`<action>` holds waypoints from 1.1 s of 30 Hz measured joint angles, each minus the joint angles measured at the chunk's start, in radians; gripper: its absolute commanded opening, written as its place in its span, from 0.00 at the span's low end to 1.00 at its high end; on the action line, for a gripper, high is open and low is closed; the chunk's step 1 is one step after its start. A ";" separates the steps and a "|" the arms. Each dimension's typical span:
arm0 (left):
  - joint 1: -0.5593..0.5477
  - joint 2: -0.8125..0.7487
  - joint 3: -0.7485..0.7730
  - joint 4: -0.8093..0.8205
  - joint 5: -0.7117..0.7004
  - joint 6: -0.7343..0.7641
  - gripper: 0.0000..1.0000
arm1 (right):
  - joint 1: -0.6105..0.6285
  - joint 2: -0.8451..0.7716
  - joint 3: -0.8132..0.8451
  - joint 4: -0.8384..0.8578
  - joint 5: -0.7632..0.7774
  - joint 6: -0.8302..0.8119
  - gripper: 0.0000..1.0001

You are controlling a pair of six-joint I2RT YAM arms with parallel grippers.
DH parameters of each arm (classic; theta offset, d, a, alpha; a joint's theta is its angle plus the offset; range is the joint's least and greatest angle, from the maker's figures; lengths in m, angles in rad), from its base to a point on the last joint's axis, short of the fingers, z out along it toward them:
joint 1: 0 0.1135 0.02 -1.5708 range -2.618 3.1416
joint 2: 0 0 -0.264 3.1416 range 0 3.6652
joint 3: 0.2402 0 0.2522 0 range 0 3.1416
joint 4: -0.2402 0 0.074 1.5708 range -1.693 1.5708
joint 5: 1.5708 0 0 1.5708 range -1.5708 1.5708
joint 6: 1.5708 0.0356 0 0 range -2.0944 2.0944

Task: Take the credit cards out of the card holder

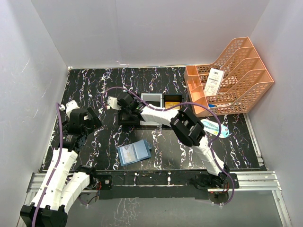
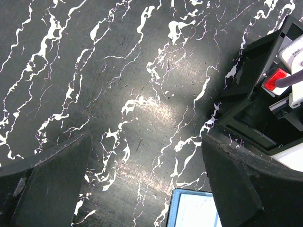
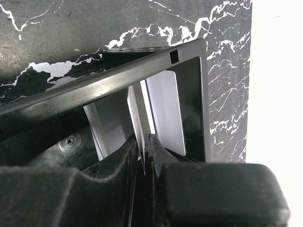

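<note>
The small teal-blue folding card holder [image 1: 134,152] lies flat on the table [image 1: 94,85], pale clear pocket facing up, well apart from the black-and-white tray [image 3: 191,94]. A gold plastic card [image 1: 172,99] lies flat in the tray's right compartment. A thin greyish plastic card [image 3: 137,113] stands on edge inside the tray, between the right tool's [image 3: 143,150] nearly closed fingers.

Smooth grey credit card [image 3: 136,118], glossy black plastic tray [image 3: 118,78].

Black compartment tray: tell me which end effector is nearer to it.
Right. The right end effector reaches into the tray, closed on a greyish card. The left end effector hangs open over the table, off to the tray's left.
</note>
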 measured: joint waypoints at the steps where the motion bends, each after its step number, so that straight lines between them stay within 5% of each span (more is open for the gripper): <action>1: 0.000 0.000 0.000 0.000 0.000 0.000 0.99 | 0.000 0.000 0.000 -0.001 0.001 0.000 0.11; 9: 0.000 0.001 0.000 0.000 0.003 0.000 0.99 | 0.000 0.006 0.003 0.000 0.011 0.001 0.21; 22: 0.000 0.008 0.000 0.001 0.010 0.001 0.99 | 0.000 0.014 0.003 0.001 0.018 0.012 0.51; 33: 0.000 0.017 0.000 0.002 0.020 0.003 0.99 | -0.011 0.014 0.003 0.002 -0.005 0.031 0.62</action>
